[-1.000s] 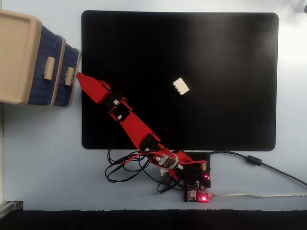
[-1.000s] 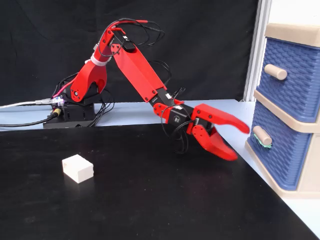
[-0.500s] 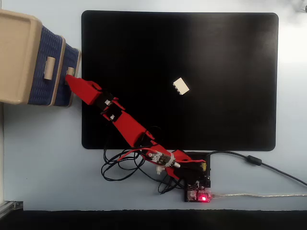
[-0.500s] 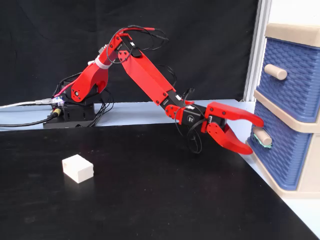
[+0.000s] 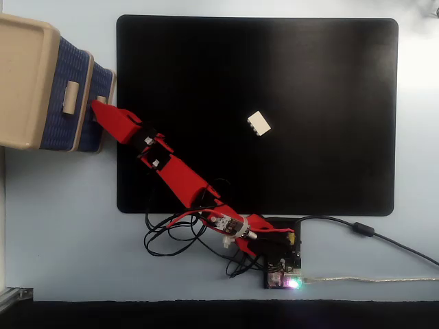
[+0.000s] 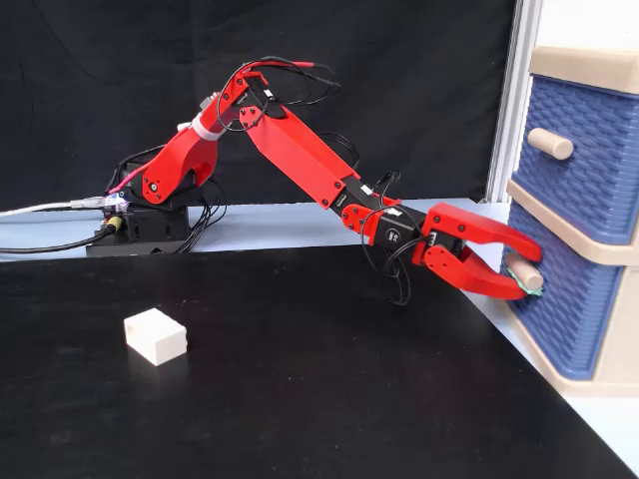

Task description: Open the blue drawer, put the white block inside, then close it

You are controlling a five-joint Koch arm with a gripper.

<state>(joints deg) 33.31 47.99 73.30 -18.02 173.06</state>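
Gripper (image 6: 527, 275) advanced since half second ago, now at handle (image 6: 523, 270) of blue drawer (image 6: 564, 299); jaws mostly shut, closing on handle. Drawer closed, at 9 o'clock edge of black mat (image 5: 309, 82) in top-down fixed view. White block (image 5: 258, 123) untouched mid-mat, well apart at 3 o'clock from gripper. Judgement: reach done; next clamp, then pull.

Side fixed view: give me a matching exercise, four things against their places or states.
Things:
1. white block
2. hand
3. lower drawer
4. upper drawer

States:
A. jaws closing around a beige handle
B. alone on the black mat, far from the cabinet
C. closed, handle untouched
D. closed, hand at its handle

Pairs: 1-B, 2-A, 3-D, 4-C
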